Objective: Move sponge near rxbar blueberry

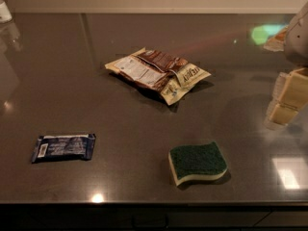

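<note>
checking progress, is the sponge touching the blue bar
No, the sponge lies apart from the rxbar blueberry, and the gripper hangs at the view's right edge.

The cream-coloured end effector (pixel 287 99) hangs at the far right edge of view, partly cut off, below the grey arm (pixel 299 37).

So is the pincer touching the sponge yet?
Apart. The camera view shows a strip of bare counter between the pincer, at the right edge, and the sponge lying near the front.
</note>
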`<move>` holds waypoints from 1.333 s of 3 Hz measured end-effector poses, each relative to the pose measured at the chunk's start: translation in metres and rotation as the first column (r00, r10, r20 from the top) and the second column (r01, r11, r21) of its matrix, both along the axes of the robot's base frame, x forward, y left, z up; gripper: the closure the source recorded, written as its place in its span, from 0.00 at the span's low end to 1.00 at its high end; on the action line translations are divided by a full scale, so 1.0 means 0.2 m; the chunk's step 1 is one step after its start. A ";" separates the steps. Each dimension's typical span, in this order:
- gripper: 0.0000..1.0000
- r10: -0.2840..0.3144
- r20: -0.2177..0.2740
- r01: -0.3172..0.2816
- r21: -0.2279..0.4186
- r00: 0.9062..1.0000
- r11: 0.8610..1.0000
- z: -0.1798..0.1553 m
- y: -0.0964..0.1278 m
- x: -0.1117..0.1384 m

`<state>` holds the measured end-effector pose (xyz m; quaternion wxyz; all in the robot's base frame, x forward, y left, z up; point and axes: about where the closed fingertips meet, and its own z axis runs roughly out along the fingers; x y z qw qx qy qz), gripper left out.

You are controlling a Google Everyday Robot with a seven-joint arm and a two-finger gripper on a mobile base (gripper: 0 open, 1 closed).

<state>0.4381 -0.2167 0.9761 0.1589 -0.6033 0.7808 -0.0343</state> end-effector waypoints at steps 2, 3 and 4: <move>0.00 0.028 -0.015 -0.027 0.023 1.000 0.999 -0.02 0.03 -0.02; 0.00 0.083 -0.033 -0.081 0.048 0.996 0.996 -0.09 0.09 -0.08; 0.00 0.139 -0.051 -0.135 0.082 0.989 0.988 -0.21 0.16 -0.15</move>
